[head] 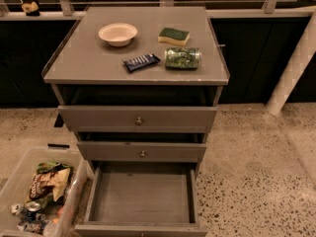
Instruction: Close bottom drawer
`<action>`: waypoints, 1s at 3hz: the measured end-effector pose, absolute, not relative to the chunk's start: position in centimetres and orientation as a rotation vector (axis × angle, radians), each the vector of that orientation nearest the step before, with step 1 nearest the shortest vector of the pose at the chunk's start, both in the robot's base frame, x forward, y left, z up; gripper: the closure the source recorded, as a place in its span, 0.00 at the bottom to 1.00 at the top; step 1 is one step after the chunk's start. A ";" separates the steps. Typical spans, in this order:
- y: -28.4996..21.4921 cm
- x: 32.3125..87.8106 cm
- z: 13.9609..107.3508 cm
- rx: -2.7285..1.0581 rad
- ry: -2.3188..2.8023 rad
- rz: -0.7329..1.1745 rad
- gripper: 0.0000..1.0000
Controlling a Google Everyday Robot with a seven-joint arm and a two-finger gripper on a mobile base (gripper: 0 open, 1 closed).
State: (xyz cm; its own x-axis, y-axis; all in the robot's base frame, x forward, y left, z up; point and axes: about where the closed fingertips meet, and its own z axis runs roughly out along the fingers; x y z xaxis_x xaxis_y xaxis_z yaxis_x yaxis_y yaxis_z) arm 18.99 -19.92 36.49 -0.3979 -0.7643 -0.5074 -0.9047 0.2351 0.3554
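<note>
The grey cabinet [89, 68] stands in the middle of the camera view with three drawers. The bottom drawer [142, 197] is pulled far out toward me. Its shallow grey box is empty, and its low front panel [140, 229] lies at the bottom edge of the frame. Its knob is out of view. The middle drawer front [142, 152] and the top drawer front [138, 118] each show a small round knob and stick out only slightly. My gripper is not in view.
On the cabinet top lie a cream bowl [117, 33], a green-yellow sponge [174, 35], a dark blue snack bar [141, 61] and a green can on its side [182, 58]. A clear bin of trash [39, 196] stands left of the open drawer. A white post [294, 68] slants at right.
</note>
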 end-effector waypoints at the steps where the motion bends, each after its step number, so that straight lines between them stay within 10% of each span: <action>1: -19.9 19.0 36.5 -1.574 2.279 0.901 0.00; 3: -20.1 22.8 30.8 -1.573 2.287 1.104 0.00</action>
